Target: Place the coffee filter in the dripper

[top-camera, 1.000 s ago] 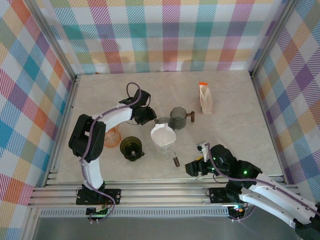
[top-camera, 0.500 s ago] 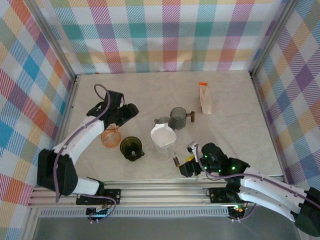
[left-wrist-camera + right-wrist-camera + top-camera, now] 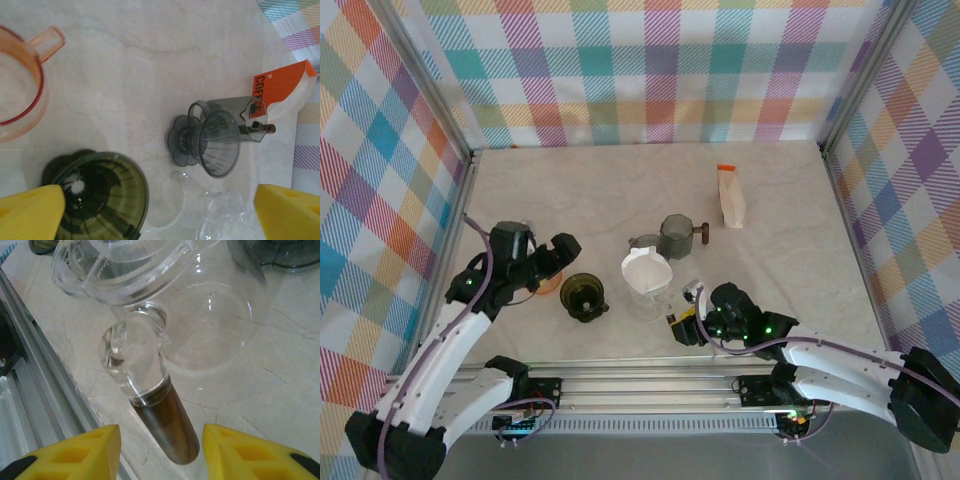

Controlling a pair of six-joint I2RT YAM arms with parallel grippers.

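left end effector (image 3: pixel 159 212): spread wide | right end effector (image 3: pixel 162 450): flanking brown handle (image 3: pixel 161 416)

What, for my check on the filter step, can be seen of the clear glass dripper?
The clear glass dripper stands upright on the pale marbled table, just right of the dark green dripper. A white paper filter sits open in its mouth. A glass side stub carries a dark brown handle that points toward the near edge. The right gripper has its yellow fingers either side of that handle, apart from it.
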